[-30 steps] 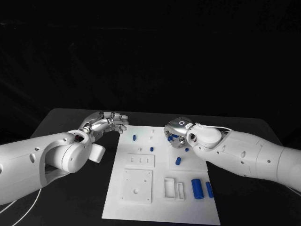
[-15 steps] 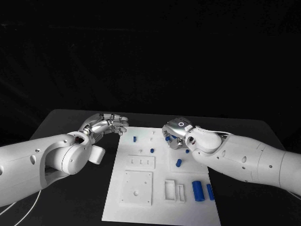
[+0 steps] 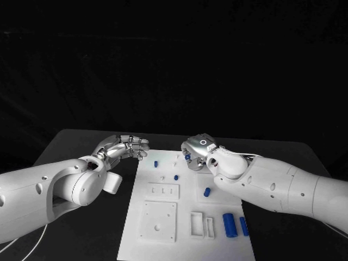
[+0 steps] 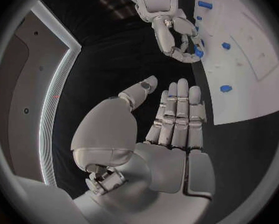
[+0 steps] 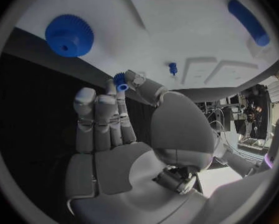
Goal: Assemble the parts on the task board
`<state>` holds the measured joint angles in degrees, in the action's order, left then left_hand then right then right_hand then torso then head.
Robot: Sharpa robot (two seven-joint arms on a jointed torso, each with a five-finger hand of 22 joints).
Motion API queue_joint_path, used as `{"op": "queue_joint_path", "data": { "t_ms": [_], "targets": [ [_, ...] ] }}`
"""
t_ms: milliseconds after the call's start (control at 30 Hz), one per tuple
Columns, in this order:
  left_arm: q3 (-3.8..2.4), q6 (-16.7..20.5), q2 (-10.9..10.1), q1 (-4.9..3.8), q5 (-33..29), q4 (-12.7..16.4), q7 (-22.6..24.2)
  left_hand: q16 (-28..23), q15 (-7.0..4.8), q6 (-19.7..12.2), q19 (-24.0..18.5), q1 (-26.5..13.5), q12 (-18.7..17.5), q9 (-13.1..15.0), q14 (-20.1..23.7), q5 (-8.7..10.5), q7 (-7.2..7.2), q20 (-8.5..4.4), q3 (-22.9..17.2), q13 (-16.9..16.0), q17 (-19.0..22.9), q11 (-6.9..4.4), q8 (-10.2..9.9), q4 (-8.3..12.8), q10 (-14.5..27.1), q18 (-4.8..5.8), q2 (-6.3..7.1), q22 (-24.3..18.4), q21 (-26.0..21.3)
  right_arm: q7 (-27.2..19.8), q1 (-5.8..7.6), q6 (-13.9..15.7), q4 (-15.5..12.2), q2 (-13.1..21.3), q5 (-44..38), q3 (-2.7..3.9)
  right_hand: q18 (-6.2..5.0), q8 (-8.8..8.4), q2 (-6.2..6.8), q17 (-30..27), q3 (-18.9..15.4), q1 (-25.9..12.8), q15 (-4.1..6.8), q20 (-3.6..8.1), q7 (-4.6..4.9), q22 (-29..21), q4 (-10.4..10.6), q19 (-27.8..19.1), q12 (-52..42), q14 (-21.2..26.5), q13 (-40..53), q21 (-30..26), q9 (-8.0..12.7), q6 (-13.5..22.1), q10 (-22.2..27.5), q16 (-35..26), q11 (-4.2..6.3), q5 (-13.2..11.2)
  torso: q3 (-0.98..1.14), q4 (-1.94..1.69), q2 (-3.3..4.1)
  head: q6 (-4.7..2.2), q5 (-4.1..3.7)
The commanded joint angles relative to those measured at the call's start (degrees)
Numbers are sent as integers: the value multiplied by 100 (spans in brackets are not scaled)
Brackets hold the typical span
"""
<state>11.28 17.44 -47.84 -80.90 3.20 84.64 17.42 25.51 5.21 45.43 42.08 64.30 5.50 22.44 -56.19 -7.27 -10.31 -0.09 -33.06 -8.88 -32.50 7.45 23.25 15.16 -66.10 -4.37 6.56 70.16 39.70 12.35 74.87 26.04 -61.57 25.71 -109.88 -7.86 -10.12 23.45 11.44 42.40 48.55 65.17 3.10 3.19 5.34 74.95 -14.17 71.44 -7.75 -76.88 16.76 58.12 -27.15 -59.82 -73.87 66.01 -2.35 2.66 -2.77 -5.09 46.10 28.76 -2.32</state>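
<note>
Task board (image 3: 186, 217) sits mid-table. Right hand (image 3: 196, 154) over its far edge pinches a small blue gear (image 5: 120, 81) in its fingertips; left hand (image 3: 124, 147) off the board's left side, fingers apart, holding nothing. Step: placing the gear. Next, probably: lower onto its peg.

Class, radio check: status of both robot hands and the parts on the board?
Left robot hand open, off the task board. Right robot hand pinches a small blue gear over the board. Larger gear lies on it. Nothing blocking.
</note>
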Motion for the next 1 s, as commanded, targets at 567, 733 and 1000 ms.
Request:
{"op": "queue_joint_path", "data": {
  "t_ms": [567, 733, 1000],
  "targets": [
    [-11, -66, 153, -26, 16, -16, 35, -31, 35, -16, -36, -25, -27, 11, -22, 20, -4, -4, -11, 10, -5, 24, -33, -10, -6, -97, 9, -10, -12, 174, 3, 63, 622, -549, -247, 5, -488, 9, 6, -28, 62, 23, 137, 50, 8, 118, -8, -17, 6, 124, 35, 45, -131, -35, -229, 20, 41, 14, -60, -77, 48, -53, -28],
    [-12, -66, 167, -44, 16, 1, 34, -33, 35, -15, -36, -24, -29, 13, -23, 21, -3, -4, -11, 10, -6, 24, -33, -8, -8, -97, 10, -11, -11, 143, 4, 50, 670, -613, -242, 5, -488, 6, 10, -32, 67, 23, 136, 50, 8, 117, -8, -20, 9, 126, 42, 47, -133, -34, -226, 21, 39, 14, -77, -93, 62, -54, -15],
    [-13, -59, 176, -73, 16, 13, 31, -36, 35, -15, -36, -22, -33, 14, -25, 21, -3, -4, -11, 12, -7, 24, -35, -5, -9, -97, 12, -12, -9, 96, 4, 18, 747, -677, -215, 5, -488, 3, 13, -37, 72, 21, 133, 49, 8, 116, -7, -24, 14, 127, 51, 49, -137, -34, -221, 22, 37, 14, -106, -131, 89, -53, -58]
  ]
}}
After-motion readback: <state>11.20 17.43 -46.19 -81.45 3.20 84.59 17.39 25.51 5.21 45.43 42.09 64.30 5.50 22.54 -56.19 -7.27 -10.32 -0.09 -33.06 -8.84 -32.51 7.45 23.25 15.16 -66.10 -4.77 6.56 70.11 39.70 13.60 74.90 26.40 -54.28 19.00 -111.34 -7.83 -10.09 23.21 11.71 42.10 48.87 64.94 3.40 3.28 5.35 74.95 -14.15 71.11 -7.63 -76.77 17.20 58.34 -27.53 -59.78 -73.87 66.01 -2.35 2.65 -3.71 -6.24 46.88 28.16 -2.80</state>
